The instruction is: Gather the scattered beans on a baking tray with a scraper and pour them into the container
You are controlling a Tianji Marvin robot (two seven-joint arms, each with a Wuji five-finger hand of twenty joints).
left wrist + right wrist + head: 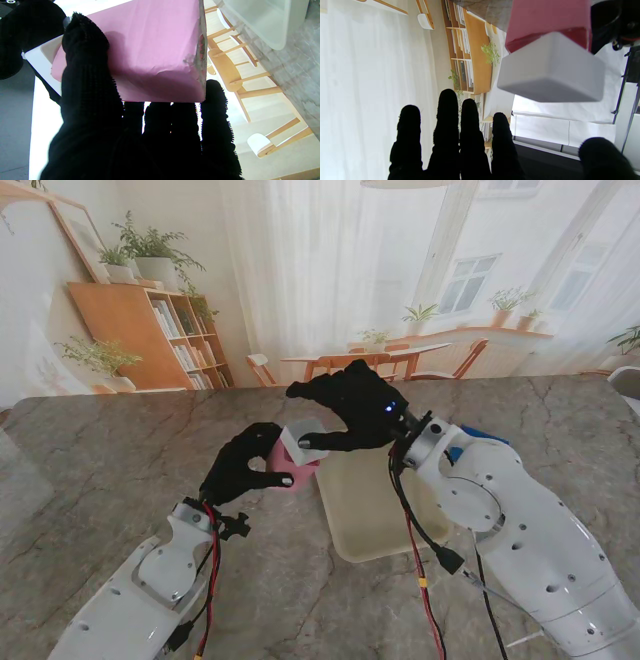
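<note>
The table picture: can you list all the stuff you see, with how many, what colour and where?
Tray: one, cream, on the table, right of the middle.
Pink box: one, pink, held up left of the tray.
White box: one, white, against the pink box, under the right hand.
Table: one, grey-brown marble.
Beans: too small to make out.
Left hand: one, black glove, gripping the pink box.
Right hand: one, black glove, fingers spread above the white box.

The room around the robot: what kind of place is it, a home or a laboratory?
Probably a staged setup, not a real home. The wooden bookshelf, curtains and dining chairs look like a printed backdrop behind the marble-patterned table. The right wrist view shows white panels and a black stand, which suggests a lab or studio.
</note>
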